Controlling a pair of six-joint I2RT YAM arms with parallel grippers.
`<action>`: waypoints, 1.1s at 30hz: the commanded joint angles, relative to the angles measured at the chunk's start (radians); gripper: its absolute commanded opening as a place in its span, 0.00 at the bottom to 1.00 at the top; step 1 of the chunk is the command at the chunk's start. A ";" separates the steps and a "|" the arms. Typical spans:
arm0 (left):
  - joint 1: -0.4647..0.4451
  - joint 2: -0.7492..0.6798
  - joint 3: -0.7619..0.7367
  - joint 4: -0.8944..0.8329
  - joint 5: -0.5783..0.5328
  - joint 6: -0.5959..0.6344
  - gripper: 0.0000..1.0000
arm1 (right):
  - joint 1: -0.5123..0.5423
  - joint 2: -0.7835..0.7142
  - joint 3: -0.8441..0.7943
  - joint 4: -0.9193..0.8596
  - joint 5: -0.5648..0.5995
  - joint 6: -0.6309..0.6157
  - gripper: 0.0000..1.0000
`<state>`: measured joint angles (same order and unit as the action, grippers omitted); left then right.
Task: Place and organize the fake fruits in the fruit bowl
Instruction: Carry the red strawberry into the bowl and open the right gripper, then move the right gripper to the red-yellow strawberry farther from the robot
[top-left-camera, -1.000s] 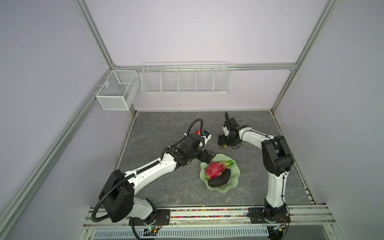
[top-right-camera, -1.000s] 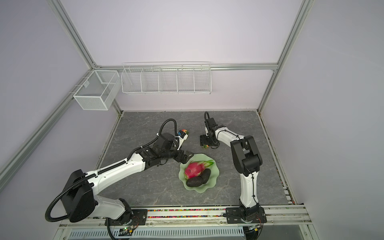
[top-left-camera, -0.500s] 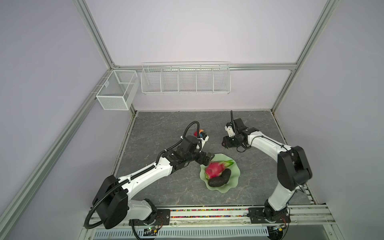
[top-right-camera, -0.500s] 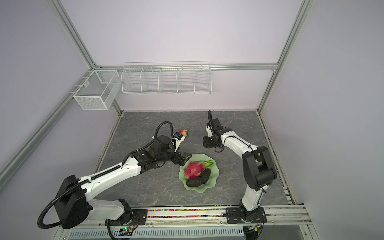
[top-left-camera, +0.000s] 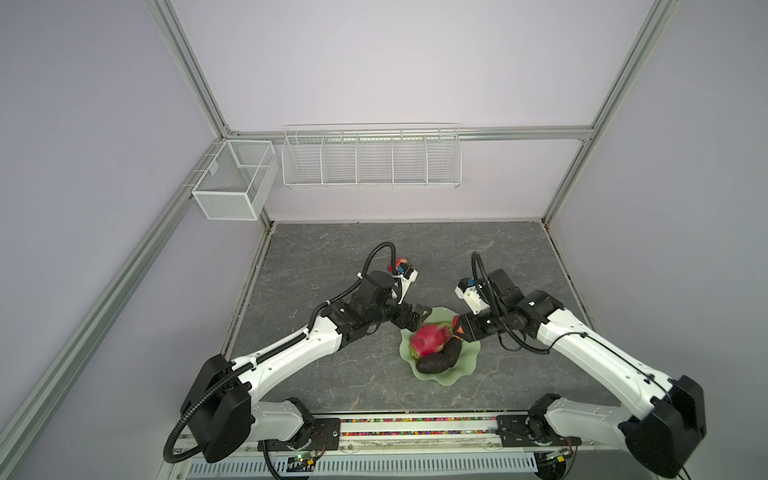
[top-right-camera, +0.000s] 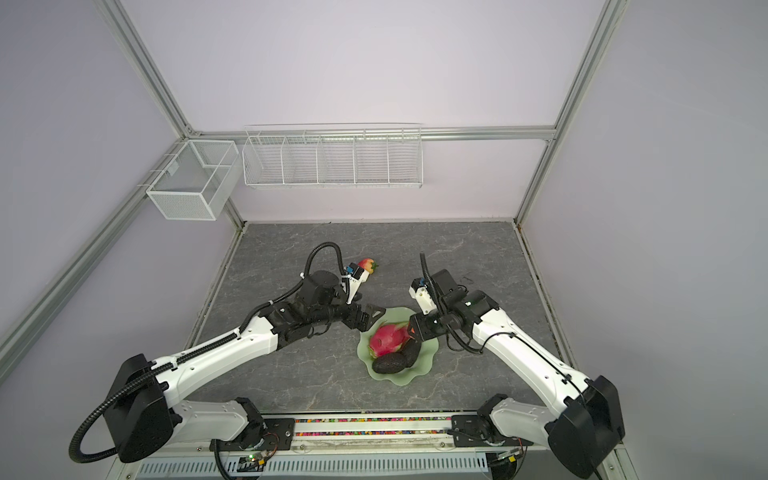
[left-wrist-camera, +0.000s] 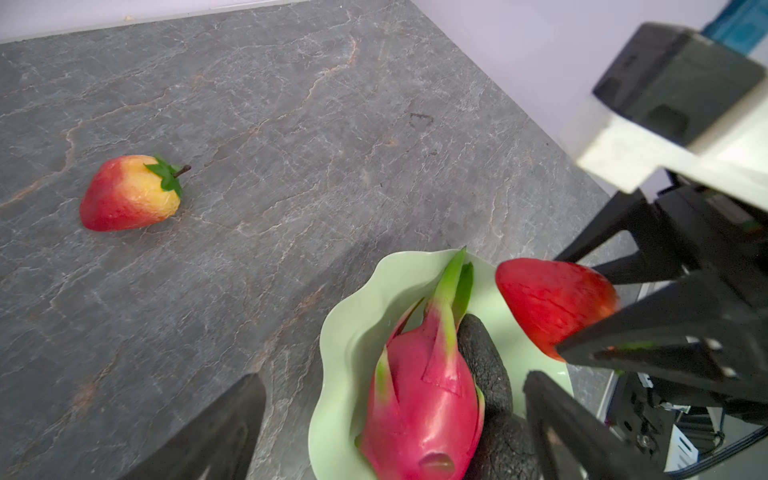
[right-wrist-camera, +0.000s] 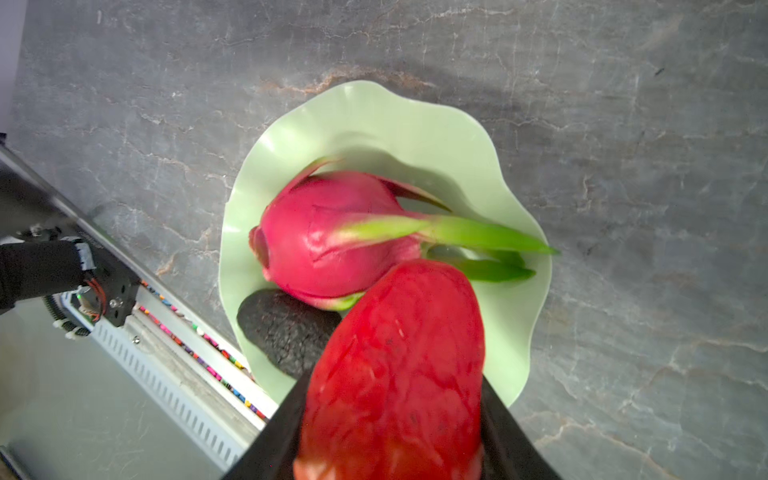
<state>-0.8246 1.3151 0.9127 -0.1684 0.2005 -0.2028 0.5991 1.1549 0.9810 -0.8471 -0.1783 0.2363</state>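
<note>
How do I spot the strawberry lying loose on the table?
On the grey stone tabletop, find the pale green fruit bowl. Beyond it, toward the back wall, the loose strawberry lies alone on bare stone. It fades to yellow near its leaves; the other strawberry, all red, sits in the right hand.

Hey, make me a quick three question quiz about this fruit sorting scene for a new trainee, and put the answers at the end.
1. True or false: the right gripper is shut on a red strawberry.
2. Where does the yellowish strawberry lie? A: in the bowl. B: on the table. C: in a wire basket.
3. Fill in: the left gripper, near the bowl's rim, is ___.
Key: 1 true; 2 B; 3 open.
</note>
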 joint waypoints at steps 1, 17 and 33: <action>0.004 -0.010 -0.003 0.040 0.028 -0.016 0.97 | 0.009 -0.023 -0.030 -0.063 -0.070 0.017 0.48; 0.005 -0.047 -0.036 0.032 0.015 -0.026 0.97 | 0.064 0.147 -0.039 -0.093 0.032 -0.024 0.60; 0.004 -0.056 -0.039 0.018 0.008 -0.019 0.97 | 0.068 0.183 0.003 -0.088 0.058 -0.038 0.79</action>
<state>-0.8246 1.2819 0.8814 -0.1513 0.2138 -0.2169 0.6594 1.3266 0.9615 -0.9207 -0.1375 0.2150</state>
